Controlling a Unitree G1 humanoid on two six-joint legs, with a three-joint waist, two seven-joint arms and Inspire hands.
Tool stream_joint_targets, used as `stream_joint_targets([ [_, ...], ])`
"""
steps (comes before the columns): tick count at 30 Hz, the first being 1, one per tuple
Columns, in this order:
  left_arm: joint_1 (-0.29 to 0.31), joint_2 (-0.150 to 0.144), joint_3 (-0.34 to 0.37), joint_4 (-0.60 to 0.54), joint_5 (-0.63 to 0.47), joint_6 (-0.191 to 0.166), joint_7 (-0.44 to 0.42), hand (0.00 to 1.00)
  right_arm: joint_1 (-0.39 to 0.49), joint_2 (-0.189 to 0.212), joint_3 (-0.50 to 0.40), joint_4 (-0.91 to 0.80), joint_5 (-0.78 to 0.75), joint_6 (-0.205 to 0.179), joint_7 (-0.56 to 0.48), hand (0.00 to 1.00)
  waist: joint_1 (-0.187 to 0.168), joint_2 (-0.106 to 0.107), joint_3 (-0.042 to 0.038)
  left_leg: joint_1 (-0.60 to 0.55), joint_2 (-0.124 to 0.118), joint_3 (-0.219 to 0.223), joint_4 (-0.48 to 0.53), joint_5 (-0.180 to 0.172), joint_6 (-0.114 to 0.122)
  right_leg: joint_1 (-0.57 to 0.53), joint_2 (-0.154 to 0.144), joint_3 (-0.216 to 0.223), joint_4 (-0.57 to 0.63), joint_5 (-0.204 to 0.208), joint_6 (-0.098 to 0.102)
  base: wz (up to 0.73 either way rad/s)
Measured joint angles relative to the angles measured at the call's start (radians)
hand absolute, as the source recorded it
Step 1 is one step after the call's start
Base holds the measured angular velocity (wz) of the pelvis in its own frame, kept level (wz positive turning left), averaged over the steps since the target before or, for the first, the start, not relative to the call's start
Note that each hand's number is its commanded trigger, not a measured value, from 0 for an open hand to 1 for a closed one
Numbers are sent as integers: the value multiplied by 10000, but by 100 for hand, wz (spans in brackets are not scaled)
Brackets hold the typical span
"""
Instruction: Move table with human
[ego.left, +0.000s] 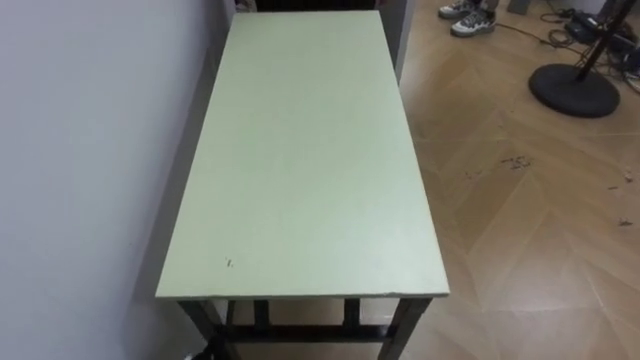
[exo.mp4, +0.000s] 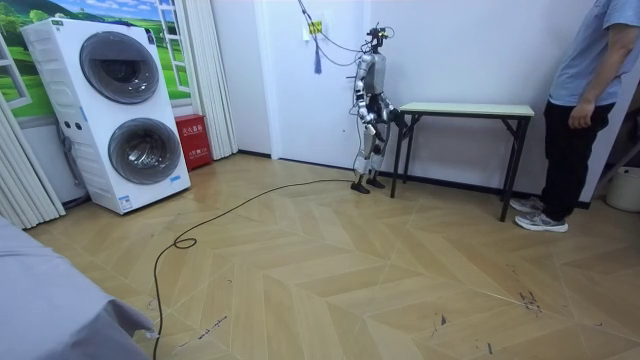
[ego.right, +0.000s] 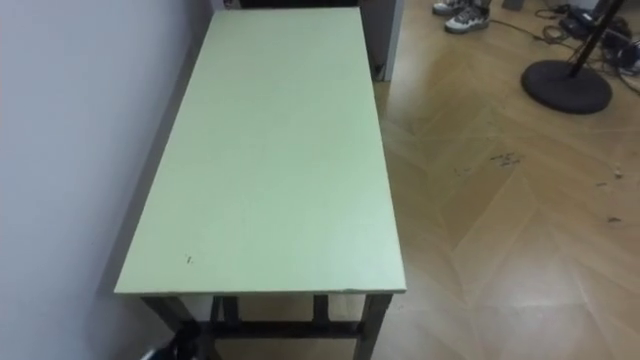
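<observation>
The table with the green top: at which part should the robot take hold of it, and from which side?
Take the near short edge of the table, close to both corners, from the robot's end. The top seems to overhang the dark frame there, so it could be held from below. The left side runs along the wall; the person stands at the far end.

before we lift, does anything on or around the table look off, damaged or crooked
Nothing serious. The table sits straight along the wall, its top flat and unbroken. Only a small dark speck marks the top near the near left corner, and the wooden floor beside it shows a few dark scuff marks.
</observation>
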Motion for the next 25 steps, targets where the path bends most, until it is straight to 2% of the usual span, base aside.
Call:
stream_joint_targets([
  [3,9,22,67,20,1019,-202,803,0,110,5,12,133,1,-17,95,0,22,4,-21,8,-7,-42,-48,1,5,37,-6,-78,-10,1,-15,3],
  [6,-33,25,70,269,1438,-396,1737,0,166,20,90,152,23,-14,127,0,36,-32,-27,52,-10,-69,-108,-18,-14,111,-4,-118,-78,-8,-37,0],
  [8,-15,48,71,504,1673,-411,2230,0,200,19,178,243,124,14,127,0,33,-16,-52,65,-5,-80,-160,-24,-24,139,5,-135,-133,2,-52,0],
  [12,-13,50,70,1086,2096,-450,3222,0,67,34,193,718,130,58,163,0,30,-48,-27,221,7,-70,-166,-108,-38,288,14,-142,-178,-10,-73,-1],
  [16,16,51,43,1497,2243,-435,3750,0,23,38,174,799,209,240,181,0,26,-67,-35,207,24,-51,-151,-204,-87,301,24,-140,-183,-59,-89,-5],
  [18,55,21,40,1680,2241,-272,3867,0,14,39,83,825,139,356,181,0,29,-117,-80,243,40,29,-164,-206,-57,283,36,-41,-180,-82,-102,-7],
  [22,-9,-6,28,2410,2204,14,3870,0,-231,47,-69,1359,-31,507,33,0,22,-153,-86,414,81,99,-228,-238,-39,487,43,-8,-159,-83,-108,-7],
  [25,-129,-109,14,3160,2207,497,3849,0,-457,113,-67,1771,-168,793,-179,0,46,-177,-97,516,163,165,-133,-433,-53,606,106,-35,-137,-78,-115,-14],
])
